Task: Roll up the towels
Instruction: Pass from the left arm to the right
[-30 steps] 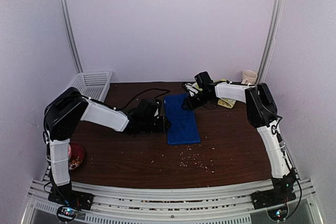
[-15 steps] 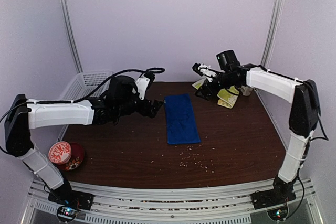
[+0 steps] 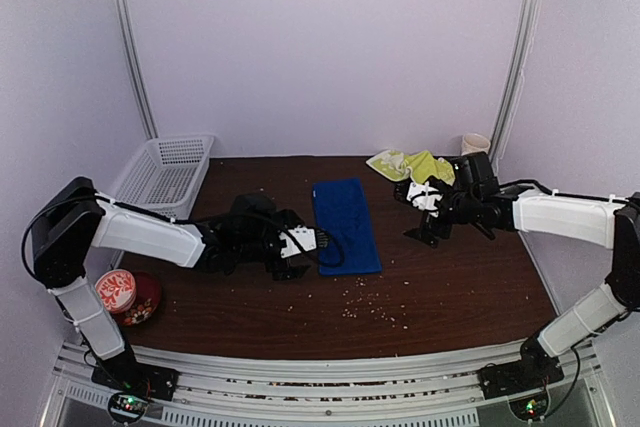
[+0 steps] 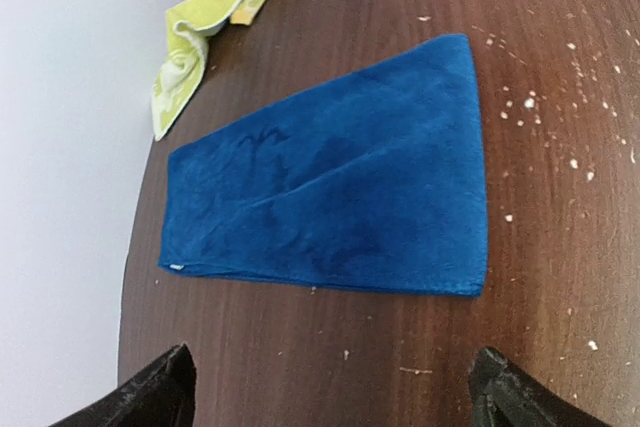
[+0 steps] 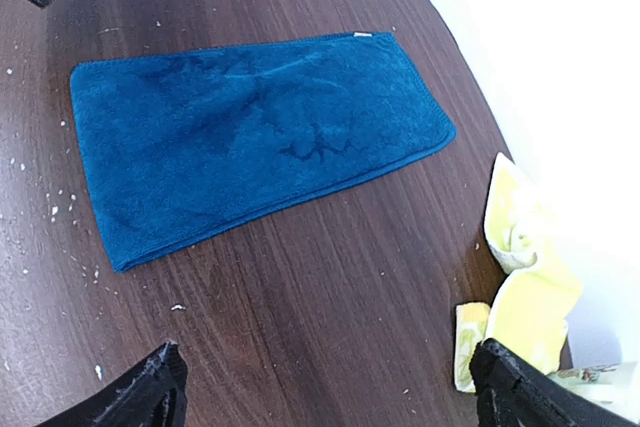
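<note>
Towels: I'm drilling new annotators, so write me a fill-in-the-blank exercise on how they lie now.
The blue towel lies ____, not rolled. The crumpled towel near the back wall is ____ in colour. The left tool and right tool hold ____.
Missing: flat; yellow-green; nothing.

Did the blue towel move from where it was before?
No. The blue towel lies flat in the same spot as before, its near end still just behind the scattered crumbs on the table.

Centre frame: blue towel point(image 3: 346, 225) flat on brown surface point(image 3: 460, 287); yellow-green towel point(image 3: 410, 164) crumpled upper right; white basket point(image 3: 165, 172) upper left; crumbs point(image 3: 365, 307) below blue towel.
</note>
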Robot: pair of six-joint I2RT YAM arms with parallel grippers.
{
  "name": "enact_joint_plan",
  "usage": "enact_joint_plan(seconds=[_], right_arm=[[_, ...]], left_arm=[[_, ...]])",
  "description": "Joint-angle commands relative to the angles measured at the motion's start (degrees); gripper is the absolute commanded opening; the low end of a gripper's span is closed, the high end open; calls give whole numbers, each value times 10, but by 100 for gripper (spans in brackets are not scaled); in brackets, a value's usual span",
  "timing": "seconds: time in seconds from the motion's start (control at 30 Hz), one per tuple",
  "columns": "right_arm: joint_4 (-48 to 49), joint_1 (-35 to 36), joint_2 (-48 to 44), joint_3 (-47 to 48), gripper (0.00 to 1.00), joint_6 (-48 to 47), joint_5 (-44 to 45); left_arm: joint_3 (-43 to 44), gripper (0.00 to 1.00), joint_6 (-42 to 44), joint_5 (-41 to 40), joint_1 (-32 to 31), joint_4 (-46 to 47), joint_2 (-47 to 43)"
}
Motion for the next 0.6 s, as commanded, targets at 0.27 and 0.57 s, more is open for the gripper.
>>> enact_joint_plan(seconds=[0.27, 0.57], right_arm=[[93, -3, -5, -76, 96, -108, -82], [96, -3, 0, -81, 93, -111, -90]], left_arm=[[13, 85, 187, 9, -53, 62, 103], [53, 55, 224, -14, -54, 16, 149]])
